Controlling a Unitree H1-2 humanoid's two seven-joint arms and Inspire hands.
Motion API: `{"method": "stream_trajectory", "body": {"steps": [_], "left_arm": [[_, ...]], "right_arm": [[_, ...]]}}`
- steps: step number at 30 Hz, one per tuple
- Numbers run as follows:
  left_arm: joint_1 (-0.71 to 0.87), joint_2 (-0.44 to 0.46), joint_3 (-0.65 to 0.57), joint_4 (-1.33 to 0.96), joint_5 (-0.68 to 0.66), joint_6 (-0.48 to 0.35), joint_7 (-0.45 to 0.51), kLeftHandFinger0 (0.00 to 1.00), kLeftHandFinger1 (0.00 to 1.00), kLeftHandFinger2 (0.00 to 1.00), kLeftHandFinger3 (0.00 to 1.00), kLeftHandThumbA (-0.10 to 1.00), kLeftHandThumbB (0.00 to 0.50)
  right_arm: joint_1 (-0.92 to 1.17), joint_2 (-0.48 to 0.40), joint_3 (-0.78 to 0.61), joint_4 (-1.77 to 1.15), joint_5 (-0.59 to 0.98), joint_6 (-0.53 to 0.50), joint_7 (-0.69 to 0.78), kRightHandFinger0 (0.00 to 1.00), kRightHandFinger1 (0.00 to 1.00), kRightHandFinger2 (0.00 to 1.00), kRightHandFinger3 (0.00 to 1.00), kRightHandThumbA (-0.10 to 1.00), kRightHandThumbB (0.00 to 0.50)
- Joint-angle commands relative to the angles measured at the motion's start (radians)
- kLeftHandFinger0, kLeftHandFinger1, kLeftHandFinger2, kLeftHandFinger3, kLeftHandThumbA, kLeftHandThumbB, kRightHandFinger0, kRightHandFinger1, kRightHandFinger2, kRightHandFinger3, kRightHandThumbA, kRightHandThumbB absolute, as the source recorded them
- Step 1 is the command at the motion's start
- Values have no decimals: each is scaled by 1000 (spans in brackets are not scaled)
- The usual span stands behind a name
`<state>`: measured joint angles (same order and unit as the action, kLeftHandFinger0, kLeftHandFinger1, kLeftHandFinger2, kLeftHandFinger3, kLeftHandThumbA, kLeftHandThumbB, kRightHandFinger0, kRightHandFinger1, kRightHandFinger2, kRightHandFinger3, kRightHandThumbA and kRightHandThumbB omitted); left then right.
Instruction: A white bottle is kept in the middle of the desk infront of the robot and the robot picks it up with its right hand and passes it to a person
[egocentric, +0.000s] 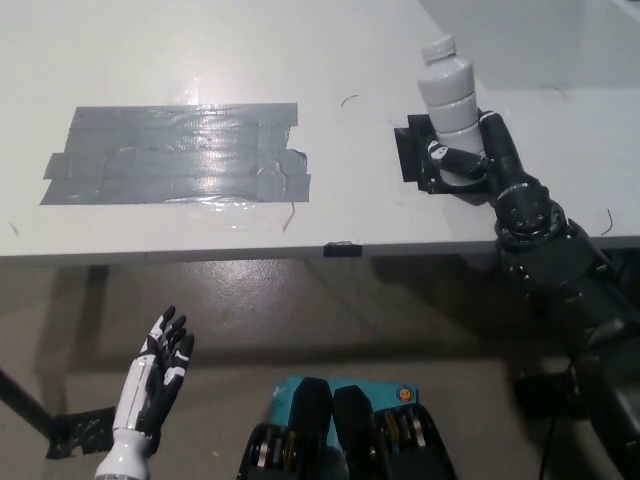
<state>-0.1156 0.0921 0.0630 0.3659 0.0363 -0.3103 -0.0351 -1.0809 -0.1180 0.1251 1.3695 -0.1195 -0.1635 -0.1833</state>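
**White bottle in my right grip**

My right robot hand (478, 150) is closed around the white bottle (447, 95), tilted above the black tape patch (418, 155) at the surface's (330, 60) right. No label readable. My left robot hand (158, 375) hangs open, near left.

**Grey desk, taped in two places**

A pale grey desk (330, 60) fills the upper half of the head view, its front edge running straight across the middle. At about nine o'clock on its surface lies a broad patch of silver-grey tape (175, 152), several overlapping strips laid side by side, glossy and wrinkled. At about three o'clock lies a smaller patch of black tape (412, 152). A short black tab (342, 248) sits on the front edge near six o'clock. Thin dark strands (348, 99) lie loose on the surface, one at twelve o'clock.
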Motion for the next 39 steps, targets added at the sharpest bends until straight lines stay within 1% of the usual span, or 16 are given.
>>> {"method": "stream_trajectory", "body": {"steps": [1, 2, 3, 7, 10, 11, 12, 13, 14, 15, 18, 20, 23, 29, 33, 39], "left_arm": [[-12, 16, -5, -23, 10, -9, 8, 1000, 1000, 1000, 1000, 780, 58], [-11, 16, -5, -22, 10, -9, 8, 1000, 1000, 1000, 1000, 772, 47], [-13, 16, -4, -20, 10, -10, 10, 1000, 1000, 1000, 1000, 768, 58], [-21, 15, -3, -5, 8, -17, 15, 1000, 1000, 1000, 1000, 781, 80], [-22, 12, -3, -9, 12, -13, 19, 1000, 1000, 1000, 1000, 782, 71], [-22, 12, -3, -12, 13, -9, 18, 1000, 1000, 1000, 1000, 782, 72], [-24, 14, -4, -13, 15, -5, 17, 1000, 1000, 1000, 1000, 790, 79], [-25, 15, -5, -12, 14, -2, 15, 1000, 1000, 1000, 1000, 793, 87], [-26, 14, -5, -10, 12, -4, 14, 1000, 1000, 1000, 1000, 790, 82], [-26, 13, -5, -10, 9, -3, 11, 1000, 1000, 1000, 1000, 787, 81], [-24, 14, -7, -17, 13, 1, 11, 1000, 1000, 1000, 1000, 790, 82], [-24, 15, -7, -19, 12, 0, 10, 1000, 1000, 1000, 1000, 777, 69], [-25, 14, -7, -26, 7, 10, 6, 1000, 1000, 1000, 1000, 749, 61], [-29, 15, -8, -31, 4, 16, 3, 1000, 1000, 1000, 1000, 754, 49], [-33, 12, -6, -19, -5, 10, 3, 1000, 1000, 1000, 1000, 733, 59], [-38, 16, -6, -24, -4, 25, 1, 1000, 1000, 1000, 1000, 749, 80]], "right_arm": [[-12, -17, 10, 10, -21, 22, -22, 46, 564, 925, 830, -100, 158], [-16, -17, 12, 8, -23, 15, -20, 46, 579, 927, 854, -100, 156], [-20, -16, 17, 4, -30, 4, -19, 33, 575, 925, 874, -100, 155], [-47, -7, 24, -16, -34, -18, -6, 57, 593, 926, 879, -100, 160], [-76, 8, 31, -36, -37, -26, 11, 73, 596, 924, 895, -100, 167], [-81, 12, 31, -39, -35, -23, 12, 87, 591, 928, 878, -100, 167], [-90, 20, 24, -49, -27, -21, 18, 73, 534, 891, 834, -100, 169], [-99, 28, 26, -57, -29, -16, 18, 67, 530, 903, 832, -100, 160], [-107, 34, 32, -59, -35, -13, 17, 52, 516, 913, 843, -100, 158], [-116, 40, 47, -56, -51, -21, 16, 43, 532, 942, 860, -100, 164], [-132, 55, 60, -50, -62, -17, 19, 37, 545, 960, 869, -100, 165], [-146, 68, 68, -44, -67, 1, 23, 51, 585, 1000, 895, -100, 154], [-164, 85, 90, -28, -84, 5, 32, 44, 597, 981, 910, -100, 170], [-171, 102, 121, -7, -105, 11, 27, 42, 599, 971, 944, -100, 161], [-166, 103, 138, -1, -114, 23, 28, 46, 578, 948, 838, -100, 176], [-160, 97, 121, 4, -99, 37, 33, 49, 569, 941, 807, -100, 169]]}}
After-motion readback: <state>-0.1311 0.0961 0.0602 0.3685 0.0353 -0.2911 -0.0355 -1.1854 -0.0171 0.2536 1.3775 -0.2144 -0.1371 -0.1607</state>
